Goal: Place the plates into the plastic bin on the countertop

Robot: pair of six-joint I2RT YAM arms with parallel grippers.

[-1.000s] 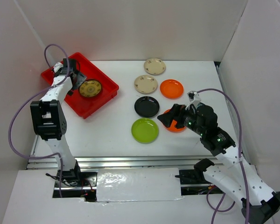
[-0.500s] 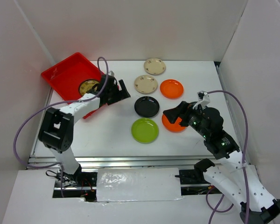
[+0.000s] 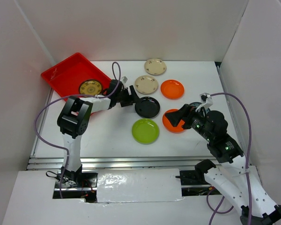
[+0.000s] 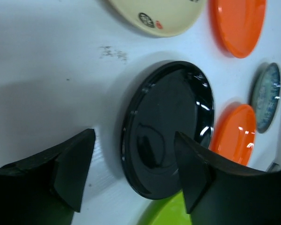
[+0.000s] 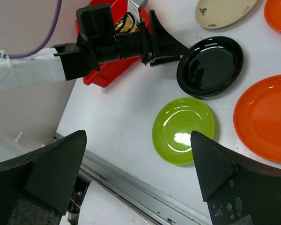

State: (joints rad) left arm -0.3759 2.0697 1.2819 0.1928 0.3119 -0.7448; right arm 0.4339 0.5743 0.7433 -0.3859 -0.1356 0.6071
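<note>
Your left gripper lies low over the middle of the white countertop, its fingers apart and empty. In the left wrist view the two dark fingers stand either side of the near rim of the glossy black round plate – one over bare countertop, the other overlapping the plate's surface. Whether either finger touches the plate, you cannot tell from these views.

The bright red plastic bin sits turned at an angle in the far-left corner of the countertop. It holds one plate, the brown-gold patterned plate, lying flat at the end of the bin nearest the left gripper.

The other plates all lie flat on the countertop, outside the bin. The far beige plate is close to the far edge, and the near beige plate lies between it and the black plate. The far orange plate is just to the right of the near beige one. The lime green plate lies nearest the front edge, just in front of the black plate.

Your right gripper hangs with its fingers spread wide, holding nothing – it covers part of the near orange plate. The dark teal patterned plate lies toward the right edge, mostly hidden behind that arm in the top view.
</note>
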